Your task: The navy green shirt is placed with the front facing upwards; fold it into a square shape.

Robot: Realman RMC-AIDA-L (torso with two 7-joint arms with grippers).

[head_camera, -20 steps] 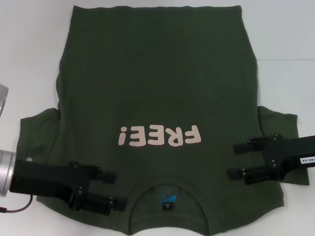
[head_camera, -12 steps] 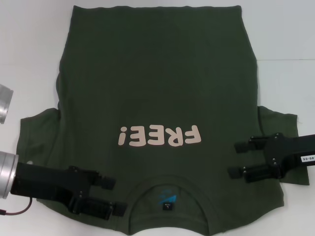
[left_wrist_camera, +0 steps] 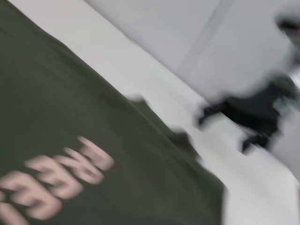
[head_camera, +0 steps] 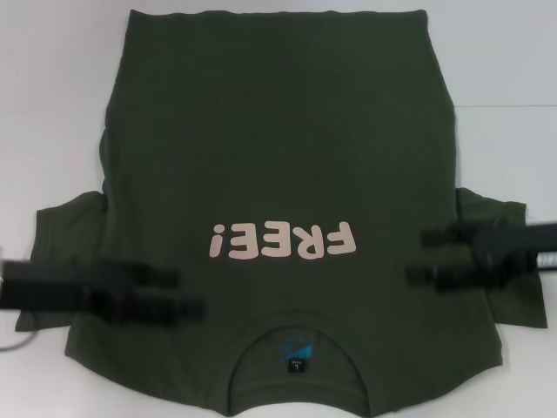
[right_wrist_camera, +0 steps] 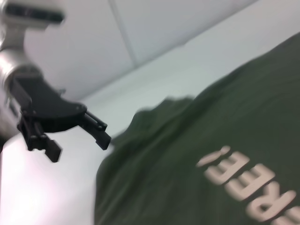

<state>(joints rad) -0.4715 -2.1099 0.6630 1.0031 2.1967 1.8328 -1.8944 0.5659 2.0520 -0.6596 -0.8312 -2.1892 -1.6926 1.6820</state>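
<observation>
- Since the earlier frame, the left tool had shifted up and outward off the collar side, smeared by motion; its fingers stood apart, holding nothing.
- The right tool had lifted a little beside the lettering, fingers likewise spread and empty.
- The shirt lay flat on the white desk, front up, collar nearest the robot, unmoved.
- Both sleeves stuck out sideways; bare desk ran along either side and beyond the hem.

Both tools smeared; shirt collar edge cropped
</observation>
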